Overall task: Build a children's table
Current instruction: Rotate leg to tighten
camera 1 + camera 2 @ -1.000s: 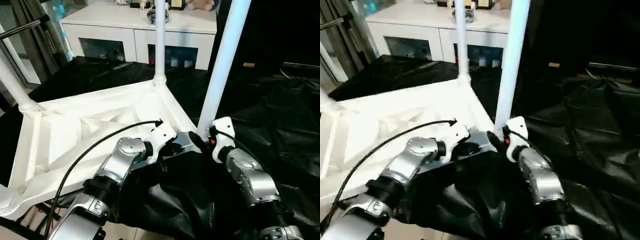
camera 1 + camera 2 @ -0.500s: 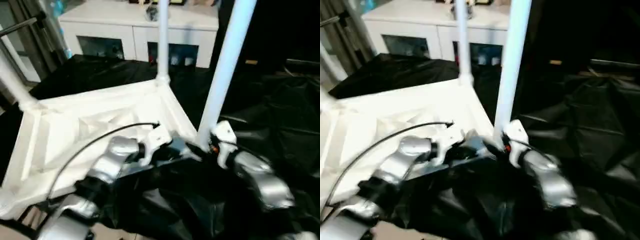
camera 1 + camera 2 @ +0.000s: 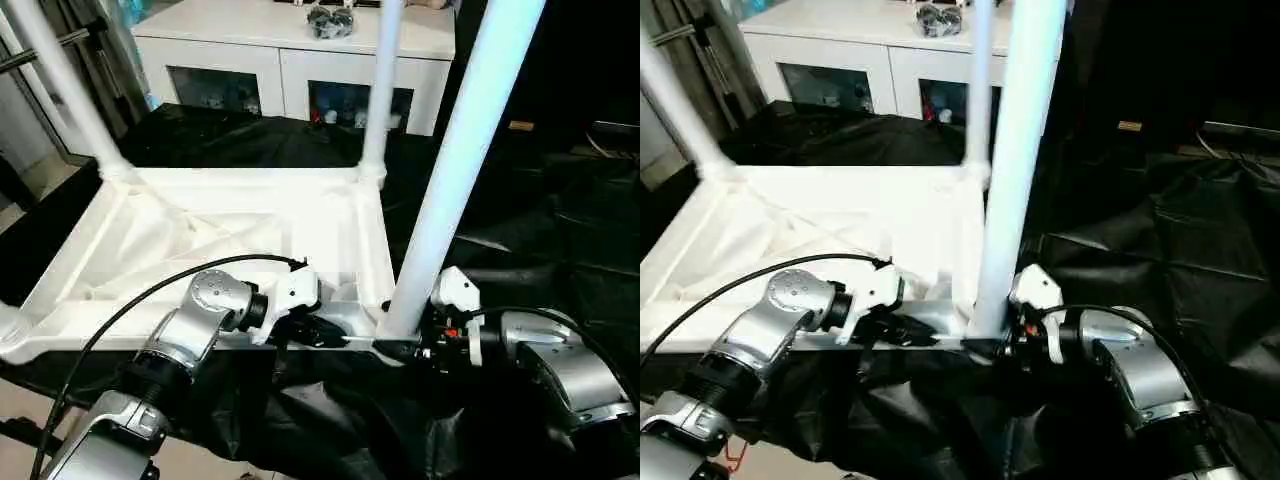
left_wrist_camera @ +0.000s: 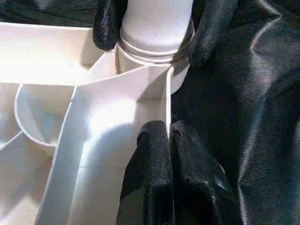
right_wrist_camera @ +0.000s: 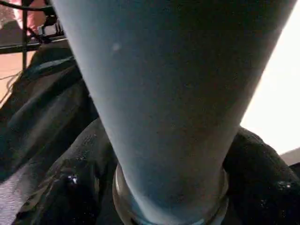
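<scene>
Clearly, you have a light, stiff, slick plastic tabletop point(image 3: 230, 225) lying upside down, its thin rim pinched between your left fingers point(image 4: 154, 159), while your right fingers point(image 4: 208, 28) straddle the near leg point(image 3: 455, 170) at its socket, the best hold.

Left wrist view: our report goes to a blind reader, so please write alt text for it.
The left gripper is shut on a thin rim of the white tabletop. Just beyond, the right gripper has its two black fingers either side of a white leg seated in the corner socket, over black sheeting.
</scene>
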